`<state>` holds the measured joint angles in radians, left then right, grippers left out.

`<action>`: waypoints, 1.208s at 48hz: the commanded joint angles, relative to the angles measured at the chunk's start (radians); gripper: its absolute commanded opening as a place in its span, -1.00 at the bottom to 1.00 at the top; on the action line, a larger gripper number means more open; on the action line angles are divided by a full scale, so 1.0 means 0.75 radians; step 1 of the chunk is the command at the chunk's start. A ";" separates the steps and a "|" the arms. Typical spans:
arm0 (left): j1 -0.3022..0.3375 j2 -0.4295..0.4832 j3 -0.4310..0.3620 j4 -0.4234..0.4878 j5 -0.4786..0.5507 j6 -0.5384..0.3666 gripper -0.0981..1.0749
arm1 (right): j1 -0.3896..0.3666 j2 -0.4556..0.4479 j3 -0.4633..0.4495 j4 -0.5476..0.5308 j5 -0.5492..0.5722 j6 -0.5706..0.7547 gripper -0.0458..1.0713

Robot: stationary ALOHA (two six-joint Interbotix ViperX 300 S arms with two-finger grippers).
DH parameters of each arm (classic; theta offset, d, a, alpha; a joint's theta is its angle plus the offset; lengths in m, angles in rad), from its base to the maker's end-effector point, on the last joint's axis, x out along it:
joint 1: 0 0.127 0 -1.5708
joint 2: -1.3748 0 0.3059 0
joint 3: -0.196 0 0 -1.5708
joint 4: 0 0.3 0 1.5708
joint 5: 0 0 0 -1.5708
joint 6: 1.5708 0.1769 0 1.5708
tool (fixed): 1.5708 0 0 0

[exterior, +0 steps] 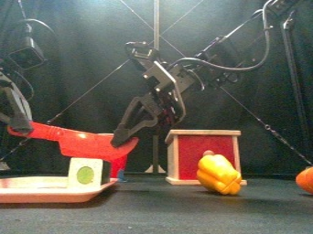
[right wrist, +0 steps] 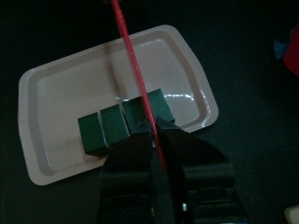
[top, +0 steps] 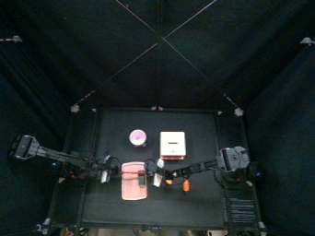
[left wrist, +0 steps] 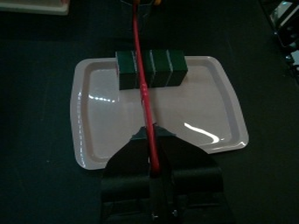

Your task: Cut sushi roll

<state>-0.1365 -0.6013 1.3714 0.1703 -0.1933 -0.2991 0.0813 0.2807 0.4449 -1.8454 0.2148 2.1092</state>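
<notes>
The sushi roll (left wrist: 149,68) is a short dark green block with pale stripes, lying on the pink board (left wrist: 105,131) near its right edge. In the front view the sushi roll (exterior: 83,172) shows a pale square end with a green circle. A thin red knife (left wrist: 142,96) runs straight across the roll's top. My left gripper (left wrist: 152,162) is shut on one end of the knife. My right gripper (right wrist: 158,144) is shut on the other end, and the blade (right wrist: 128,61) stretches away from it over the roll (right wrist: 117,124). In the front view the knife (exterior: 73,137) hangs slanted just above the roll.
A red-and-white box (exterior: 202,155) stands behind a yellow pepper (exterior: 218,174), with an orange object (exterior: 306,180) at the right edge. From above, a round pink dish (top: 138,138) sits behind the board (top: 133,182), and a small orange object (top: 186,184) lies to its right.
</notes>
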 commanded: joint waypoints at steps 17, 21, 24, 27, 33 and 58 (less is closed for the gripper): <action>-0.016 0.098 -0.025 0.006 -0.016 0.002 -0.30 | -0.067 -0.004 -0.002 0.008 0.006 0.004 -0.15; -0.016 0.100 -0.029 0.006 -0.018 0.002 -0.30 | -0.067 -0.004 -0.004 0.012 0.006 0.004 -0.15; -0.016 0.098 -0.029 0.004 -0.018 0.002 -0.30 | -0.070 -0.004 -0.006 0.012 0.004 0.004 -0.15; -0.016 0.098 -0.031 0.004 -0.018 0.000 -0.30 | -0.070 -0.004 -0.006 0.012 0.006 0.002 -0.15; -0.022 0.098 -0.041 0.000 -0.018 -0.004 -0.30 | -0.088 -0.016 -0.012 -0.002 0.004 0.000 -0.15; -0.029 0.100 -0.070 0.018 -0.029 0.000 -0.30 | -0.106 -0.027 -0.022 0.014 -0.031 0.002 -0.15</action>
<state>-0.1365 -0.5246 1.3499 0.1779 -0.1979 -0.3007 0.0552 0.2807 0.4387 -1.8392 0.1841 2.1092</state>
